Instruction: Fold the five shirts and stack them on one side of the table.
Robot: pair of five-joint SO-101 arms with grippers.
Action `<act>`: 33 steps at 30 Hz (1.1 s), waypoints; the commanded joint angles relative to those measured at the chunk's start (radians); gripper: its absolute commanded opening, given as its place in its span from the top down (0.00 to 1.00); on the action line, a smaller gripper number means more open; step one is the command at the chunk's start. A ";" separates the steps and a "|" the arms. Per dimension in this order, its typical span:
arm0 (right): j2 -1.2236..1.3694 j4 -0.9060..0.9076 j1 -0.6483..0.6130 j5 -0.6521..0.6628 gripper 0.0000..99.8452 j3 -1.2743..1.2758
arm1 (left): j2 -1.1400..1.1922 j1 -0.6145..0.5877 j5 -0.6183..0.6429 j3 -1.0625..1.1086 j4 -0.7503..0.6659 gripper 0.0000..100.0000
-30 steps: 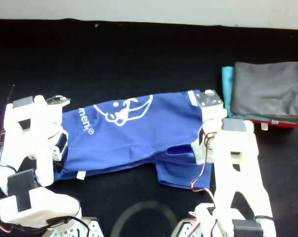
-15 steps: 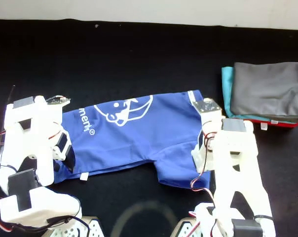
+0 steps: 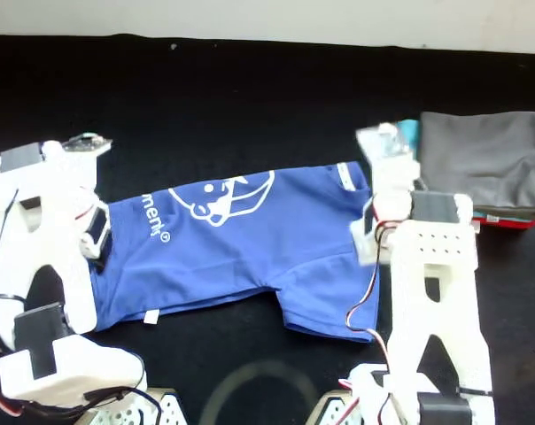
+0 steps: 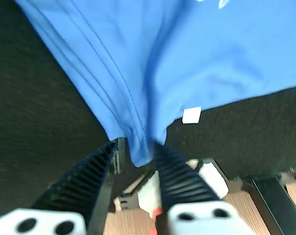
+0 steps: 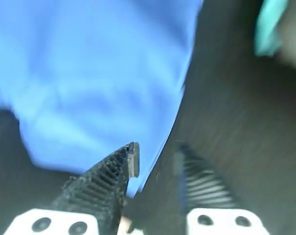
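Our left gripper [image 4: 138,159] is slightly open over one edge of the blue shirt [image 3: 241,239]. Our right gripper [image 5: 157,164] is open over the other edge. We see the shirt spread on the black table [image 3: 250,97] between our arms, near the folded stack [image 3: 484,164].

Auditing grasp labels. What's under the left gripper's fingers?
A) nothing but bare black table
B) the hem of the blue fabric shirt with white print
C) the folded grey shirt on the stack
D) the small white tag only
B: in the left wrist view the left gripper is slightly open over a bunched hem of the blue fabric shirt with white print.
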 commanded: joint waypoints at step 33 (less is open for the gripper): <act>1.342 -0.108 -0.108 -0.118 0.99 -1.199 | 0.806 -0.094 0.078 -0.794 -0.221 0.99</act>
